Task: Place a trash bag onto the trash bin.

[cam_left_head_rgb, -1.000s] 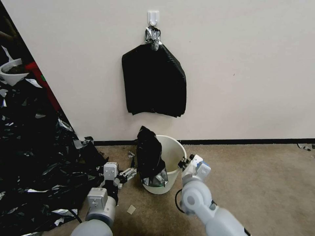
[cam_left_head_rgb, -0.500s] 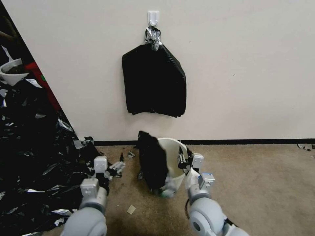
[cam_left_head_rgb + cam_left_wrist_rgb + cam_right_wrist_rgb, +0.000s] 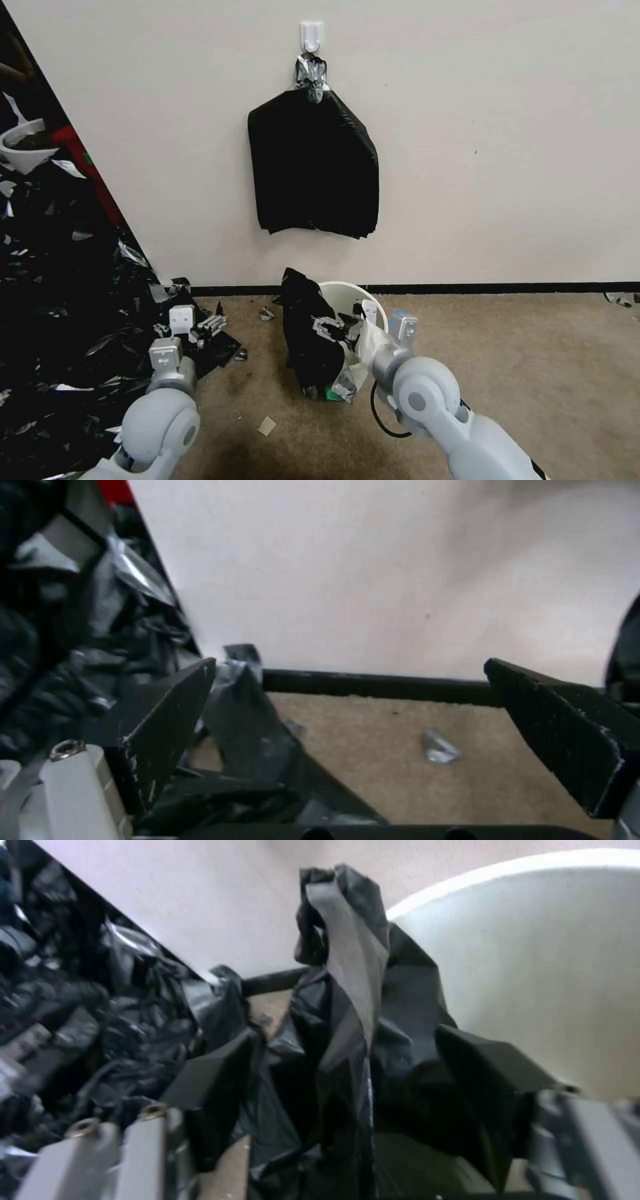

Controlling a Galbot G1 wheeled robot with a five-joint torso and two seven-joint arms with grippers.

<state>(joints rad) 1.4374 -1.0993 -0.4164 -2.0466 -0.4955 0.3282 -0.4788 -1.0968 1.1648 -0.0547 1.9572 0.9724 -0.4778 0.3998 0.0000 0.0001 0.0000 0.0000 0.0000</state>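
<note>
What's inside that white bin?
The bin shows bare cream inner wall at its far side. The black bag, draped over its left rim, and the right gripper cover the rest, bottom included.

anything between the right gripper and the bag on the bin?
Nothing visible. The right gripper is at the trash bag draped over the left side of the trash bin rim; in the right wrist view its open fingers flank the bag folds. The left gripper sits open off by the plastic heap.
</note>
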